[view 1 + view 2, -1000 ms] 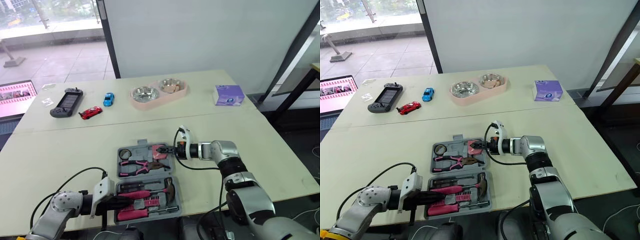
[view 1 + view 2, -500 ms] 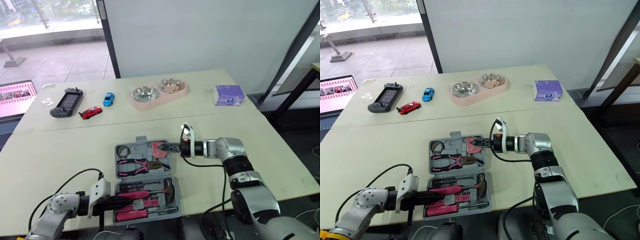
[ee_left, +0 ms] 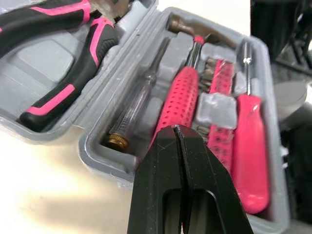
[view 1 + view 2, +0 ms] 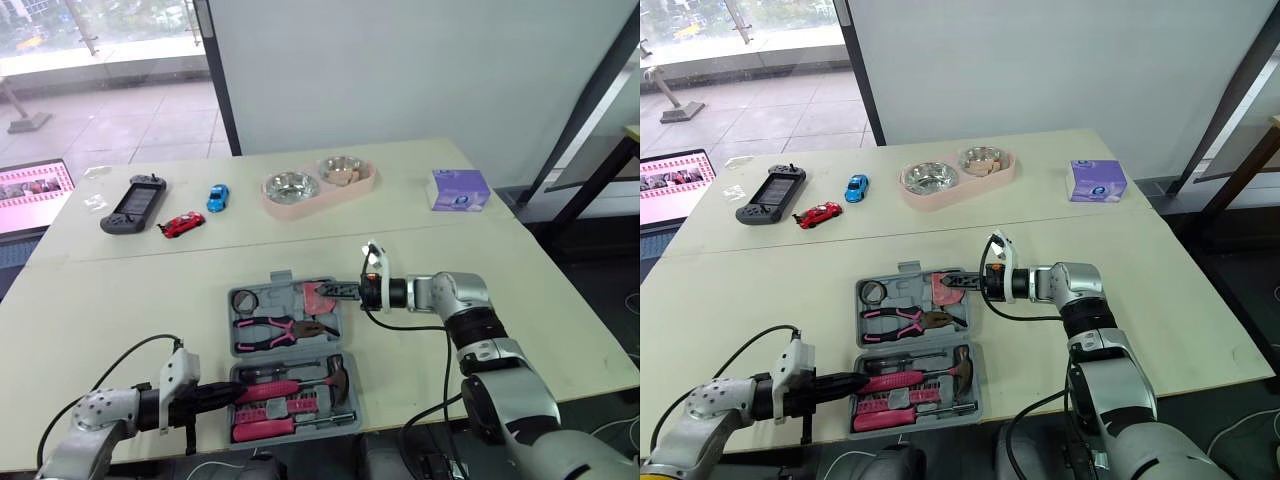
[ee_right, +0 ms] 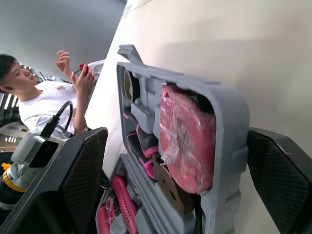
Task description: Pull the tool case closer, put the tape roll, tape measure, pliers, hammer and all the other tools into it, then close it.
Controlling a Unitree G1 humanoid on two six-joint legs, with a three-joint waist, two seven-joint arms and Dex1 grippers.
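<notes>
The grey tool case (image 4: 345, 412) lies open near the table's front edge. Its far half holds the tape roll (image 4: 245, 300), the pink-handled pliers (image 4: 280, 330) and a pink tape measure (image 4: 320, 295). The near half holds the hammer (image 4: 300, 383) and a pink screwdriver (image 4: 270, 428). My right gripper (image 4: 342, 292) is open at the far half's right corner, and that corner with the tape measure (image 5: 187, 141) sits between its fingers. My left gripper (image 4: 215, 393) is shut on nothing, just left of the near half, pointing at the hammer handle (image 3: 180, 105).
On the far table are a game controller (image 4: 133, 205), a red toy car (image 4: 181, 225), a blue toy car (image 4: 217, 198), a pink double bowl (image 4: 318, 184) and a purple box (image 4: 459, 189). A person (image 5: 39, 97) shows in the right wrist view.
My right gripper has risen a little, still at the case's corner by the tape measure. My left gripper has pulled away leftwards from the near half. The case shifted slightly left.
</notes>
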